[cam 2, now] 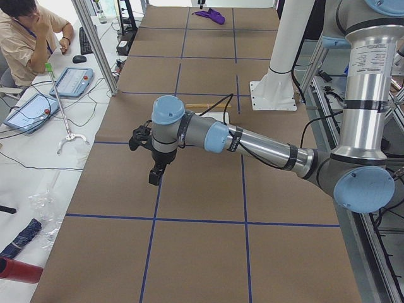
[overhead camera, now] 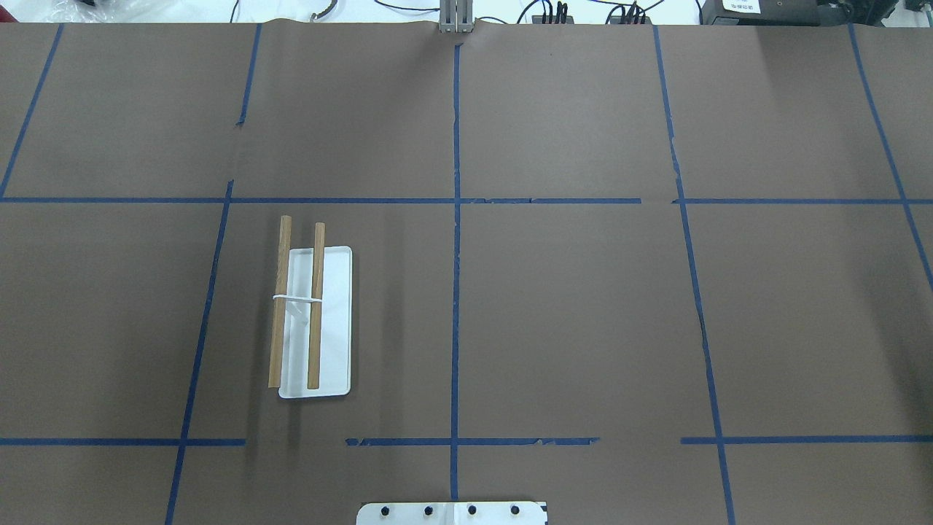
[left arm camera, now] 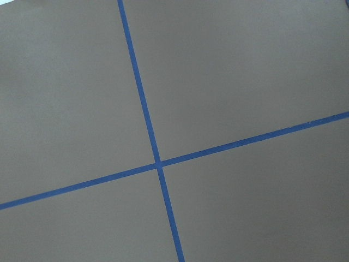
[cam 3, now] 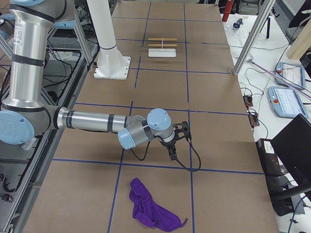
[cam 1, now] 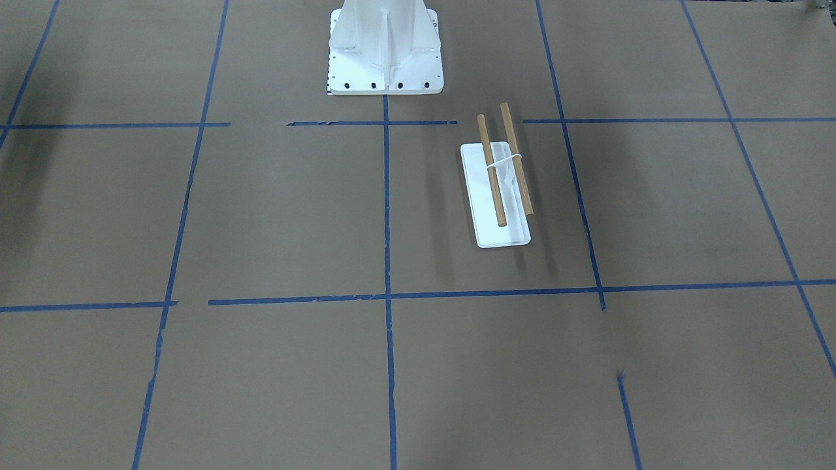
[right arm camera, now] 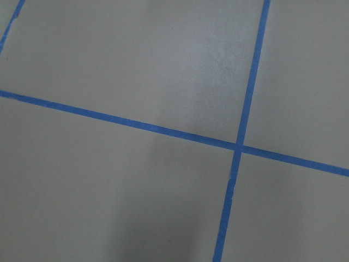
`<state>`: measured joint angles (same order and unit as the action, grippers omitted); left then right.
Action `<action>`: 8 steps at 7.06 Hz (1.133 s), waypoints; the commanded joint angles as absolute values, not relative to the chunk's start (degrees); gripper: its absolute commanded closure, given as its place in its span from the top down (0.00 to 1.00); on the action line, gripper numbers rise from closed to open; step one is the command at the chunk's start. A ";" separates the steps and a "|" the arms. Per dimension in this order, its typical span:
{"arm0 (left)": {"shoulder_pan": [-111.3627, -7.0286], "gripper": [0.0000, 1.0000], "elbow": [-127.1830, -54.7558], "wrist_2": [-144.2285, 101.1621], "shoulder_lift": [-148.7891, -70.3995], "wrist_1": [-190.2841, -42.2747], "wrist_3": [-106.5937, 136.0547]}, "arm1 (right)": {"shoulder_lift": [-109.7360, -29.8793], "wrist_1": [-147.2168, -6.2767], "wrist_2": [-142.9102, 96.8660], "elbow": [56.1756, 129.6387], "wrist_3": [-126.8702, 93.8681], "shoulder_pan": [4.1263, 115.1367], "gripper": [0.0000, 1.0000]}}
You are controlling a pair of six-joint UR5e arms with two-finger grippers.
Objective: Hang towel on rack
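Note:
The rack [cam 1: 491, 171] is a white base plate with two wooden bars, standing on the brown table on my left side; it also shows in the overhead view [overhead camera: 315, 306] and far off in the exterior right view [cam 3: 162, 46]. The purple towel [cam 3: 148, 208] lies crumpled on the table at my right end, and shows small and far in the exterior left view [cam 2: 210, 14]. My left gripper [cam 2: 155, 175] hangs above the table at the left end. My right gripper [cam 3: 172, 150] hangs above the table near the towel. I cannot tell whether either is open or shut.
The robot's white pedestal [cam 1: 385, 59] stands at the table's middle edge. Blue tape lines [overhead camera: 456, 219] grid the brown table. An operator [cam 2: 25, 31] sits across the table from the pedestal with tablets [cam 2: 69, 82]. A monitor [cam 3: 291, 145] stands beyond the right side.

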<state>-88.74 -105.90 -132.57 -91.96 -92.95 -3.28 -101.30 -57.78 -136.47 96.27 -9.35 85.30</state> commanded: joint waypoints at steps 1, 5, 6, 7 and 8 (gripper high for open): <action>-88.77 1.00 -103.04 -133.07 -92.99 -109.84 -2.99 | -105.00 -52.68 -137.02 95.89 -9.23 85.08 1.00; -88.68 1.00 -101.16 -134.12 -91.58 -118.04 -3.25 | -112.05 -46.50 -129.82 90.46 -1.79 83.94 1.00; -88.68 1.00 -101.51 -134.12 -91.58 -118.04 -3.25 | -112.23 -46.58 -129.03 89.40 -1.41 81.85 1.00; -88.68 1.00 -101.60 -134.21 -91.58 -118.12 -3.25 | -112.24 -46.50 -128.85 87.91 -1.41 79.83 1.00; -88.68 1.00 -101.69 -134.12 -91.67 -118.12 -3.25 | -112.67 -46.06 -128.76 86.76 -1.41 78.15 1.00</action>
